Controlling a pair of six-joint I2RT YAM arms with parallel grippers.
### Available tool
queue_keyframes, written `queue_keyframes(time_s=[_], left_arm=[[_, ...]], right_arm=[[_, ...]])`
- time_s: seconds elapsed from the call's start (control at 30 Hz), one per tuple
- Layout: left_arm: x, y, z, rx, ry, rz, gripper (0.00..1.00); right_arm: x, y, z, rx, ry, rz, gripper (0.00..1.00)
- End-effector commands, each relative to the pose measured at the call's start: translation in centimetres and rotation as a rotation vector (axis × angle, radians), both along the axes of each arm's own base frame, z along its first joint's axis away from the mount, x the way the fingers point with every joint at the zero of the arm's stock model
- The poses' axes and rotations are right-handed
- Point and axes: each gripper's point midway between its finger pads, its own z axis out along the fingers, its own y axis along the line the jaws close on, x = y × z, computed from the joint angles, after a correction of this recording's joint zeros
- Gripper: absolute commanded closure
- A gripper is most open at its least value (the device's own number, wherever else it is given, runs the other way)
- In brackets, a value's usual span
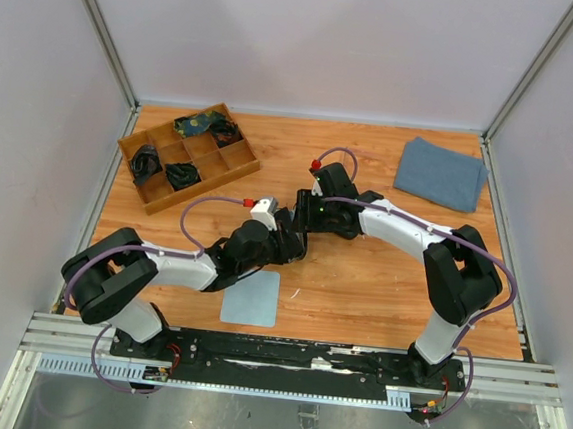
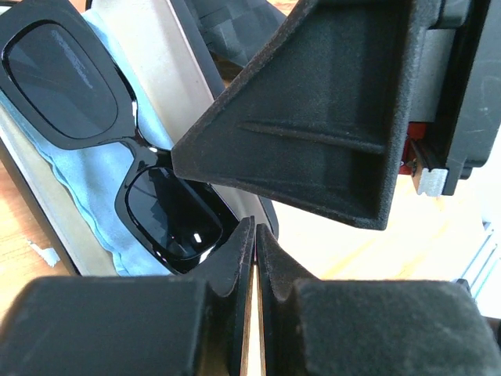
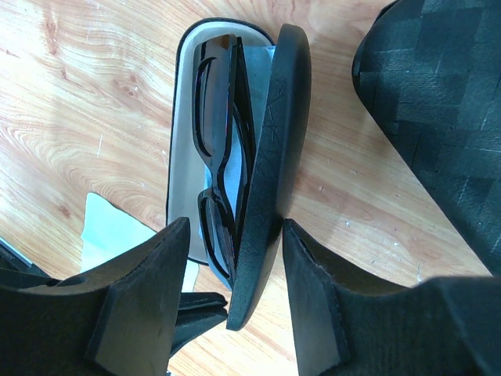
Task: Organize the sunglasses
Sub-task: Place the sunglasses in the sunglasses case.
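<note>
The black-framed sunglasses (image 2: 70, 86) with dark lenses lie inside an open black hard case (image 3: 178, 157) on a light blue lining; they also show in the right wrist view (image 3: 215, 157). The case lid (image 3: 270, 133) stands half raised. My right gripper (image 3: 235, 225) is open and straddles the lid's near end, its right finger against the lid's outside. My left gripper (image 2: 256, 227) is shut, its tips at the case's near rim; it also shows in the right wrist view (image 3: 196, 305). In the top view both grippers (image 1: 301, 226) meet mid-table and hide the case. The pale pinkish pair is out of view.
A wooden compartment tray (image 1: 131, 151) with dark items stands at the back left. A blue folded cloth (image 1: 441, 173) lies at the back right, and a light blue cloth (image 1: 251, 297) lies near the front. A black checker-textured object (image 3: 438, 102) sits just right of the case.
</note>
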Motion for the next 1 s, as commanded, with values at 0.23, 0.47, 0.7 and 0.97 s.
queue_keyframes(time_s=[0.23,0.47,0.7,0.97], left_arm=[[1.15,-0.86,1.08,-0.012,-0.054,0.032,0.92],[1.27,-1.15,1.3,-0.009,-0.065,0.038,0.92],[1.27,-1.48,1.07,0.006,-0.069,0.04,0.93],[1.36,-1.5,0.95,0.034,-0.073,0.049,0.93]], right_arm=[[0.13,0.01,0.34,0.027,0.002,-0.013,0.48],[0.12,0.08,0.37,0.029,0.001,-0.014,0.48],[0.07,0.1,0.34,0.029,0.004,-0.015,0.48],[0.09,0.06,0.29,0.027,0.005,-0.017,0.48]])
